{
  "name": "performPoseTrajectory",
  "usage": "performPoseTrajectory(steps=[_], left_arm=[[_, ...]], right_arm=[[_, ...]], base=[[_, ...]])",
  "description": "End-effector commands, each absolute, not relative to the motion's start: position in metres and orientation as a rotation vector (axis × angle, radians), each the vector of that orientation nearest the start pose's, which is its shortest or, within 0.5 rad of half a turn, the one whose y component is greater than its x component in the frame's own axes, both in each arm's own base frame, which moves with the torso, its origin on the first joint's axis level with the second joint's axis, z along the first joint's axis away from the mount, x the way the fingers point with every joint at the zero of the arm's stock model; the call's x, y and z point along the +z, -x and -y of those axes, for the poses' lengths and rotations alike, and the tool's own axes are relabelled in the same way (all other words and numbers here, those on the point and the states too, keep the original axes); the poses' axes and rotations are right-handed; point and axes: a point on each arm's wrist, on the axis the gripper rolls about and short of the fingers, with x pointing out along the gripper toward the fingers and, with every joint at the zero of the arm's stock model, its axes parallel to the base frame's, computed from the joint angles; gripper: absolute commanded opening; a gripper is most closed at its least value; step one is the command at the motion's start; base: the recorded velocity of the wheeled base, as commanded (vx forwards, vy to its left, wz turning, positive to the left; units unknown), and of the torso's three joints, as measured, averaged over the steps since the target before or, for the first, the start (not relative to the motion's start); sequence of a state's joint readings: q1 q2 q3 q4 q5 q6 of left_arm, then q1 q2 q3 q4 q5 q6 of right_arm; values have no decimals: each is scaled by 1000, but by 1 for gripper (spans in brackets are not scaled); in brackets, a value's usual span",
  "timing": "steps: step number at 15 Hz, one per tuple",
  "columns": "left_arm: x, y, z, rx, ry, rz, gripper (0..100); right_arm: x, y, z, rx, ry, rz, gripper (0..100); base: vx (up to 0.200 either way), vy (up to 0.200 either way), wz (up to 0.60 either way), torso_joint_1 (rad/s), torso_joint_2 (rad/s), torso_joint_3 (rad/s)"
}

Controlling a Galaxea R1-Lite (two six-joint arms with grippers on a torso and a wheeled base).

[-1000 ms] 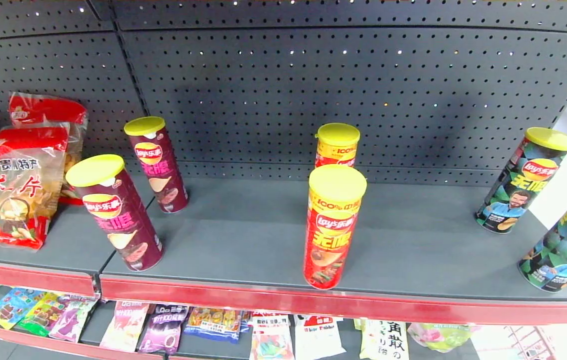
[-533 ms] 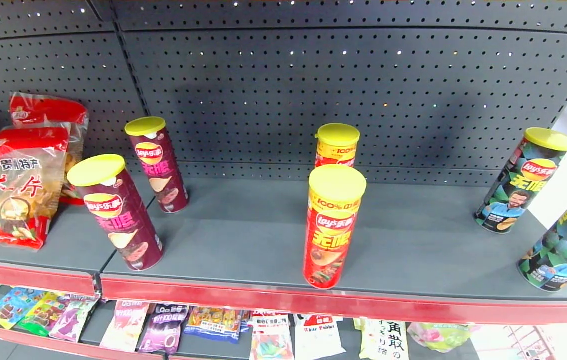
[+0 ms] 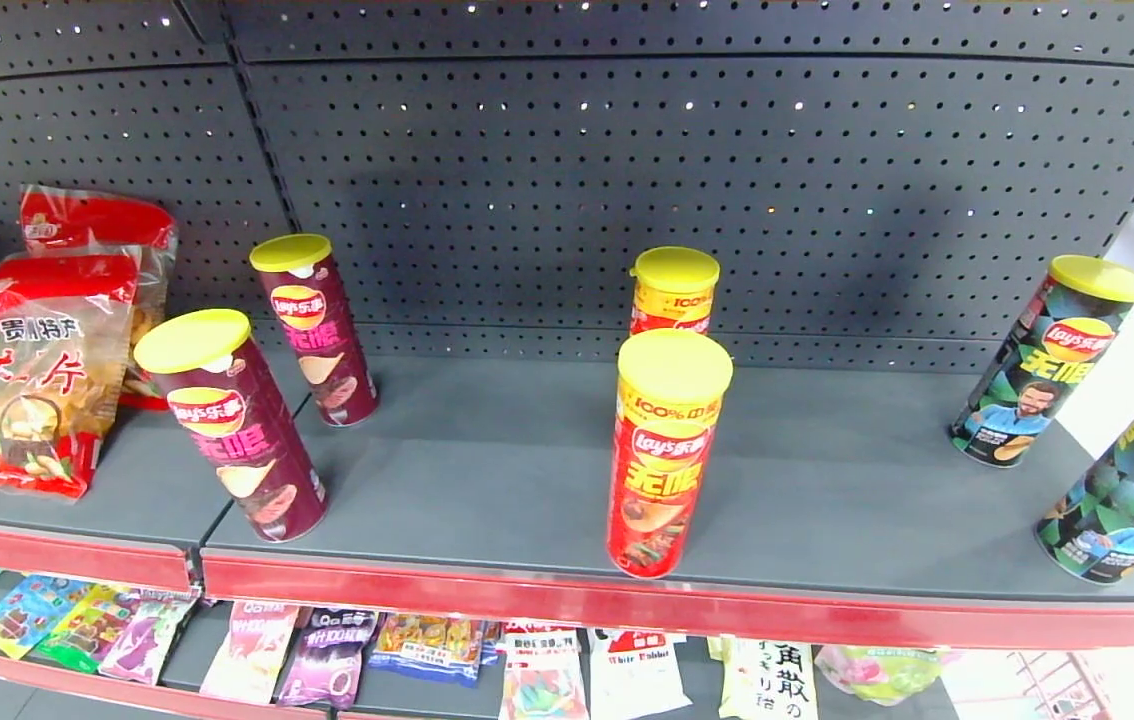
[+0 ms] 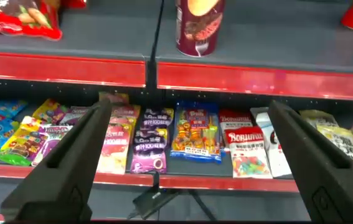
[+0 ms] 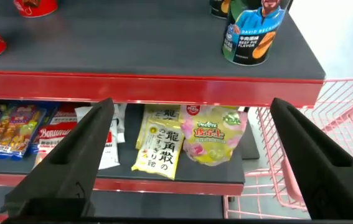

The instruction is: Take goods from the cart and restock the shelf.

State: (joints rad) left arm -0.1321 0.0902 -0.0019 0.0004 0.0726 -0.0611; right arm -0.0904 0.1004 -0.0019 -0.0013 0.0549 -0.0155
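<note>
Now, step: both arms are empty in front of the shelf (image 3: 487,470), so I judge this the gap between loads. The next move calls for turning to the cart and gripping a fresh item.
Left claw (image 4: 188,155): fingers wide apart, holding and touching nothing, facing the lower shelf (image 4: 226,182).
Right claw (image 5: 188,155): fingers likewise wide apart and empty, near the shelf's right end.
Cart (image 5: 350,149): pink wire frame low beside that right end; whether goods lie in it cannot be told.
Lower shelf stock: flat snack packets (image 4: 195,130) lying in a row.
Front row: maroon can (image 3: 227,420), red can (image 3: 667,450) and dark green can (image 3: 1127,490) upright near the red lip (image 3: 627,600).
Back row: second maroon can (image 3: 312,325), second red can (image 3: 674,290) and second dark green can (image 3: 1047,360), each behind its match, with bare deck between the columns for new stock.
Far left: snack bags (image 3: 47,370) standing before the pegboard (image 3: 627,180).
</note>
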Motion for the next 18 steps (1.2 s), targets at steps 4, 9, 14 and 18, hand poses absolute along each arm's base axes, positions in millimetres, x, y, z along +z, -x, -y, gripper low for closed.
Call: performPoseTrajectory(steps=[4,9,14,18], left_arm=[[77,15,-4,-57,50,-95,100],[77,15,-4,-57,50,-95,100],[77,15,-4,-57,50,-95,100],[77,15,-4,-57,50,-95,100]], right_arm=[[78,15,-3,-17,-1,-96,100],[78,15,-2,-27,10,-98,100],[78,15,-2,-30,4,-97,100],[78,15,-2,-30,3,-97,100]], base=[[0,0,0,0,0,0],[0,0,0,0,0,0],[0,0,0,0,0,0],[0,0,-150,-1,3,-1]])
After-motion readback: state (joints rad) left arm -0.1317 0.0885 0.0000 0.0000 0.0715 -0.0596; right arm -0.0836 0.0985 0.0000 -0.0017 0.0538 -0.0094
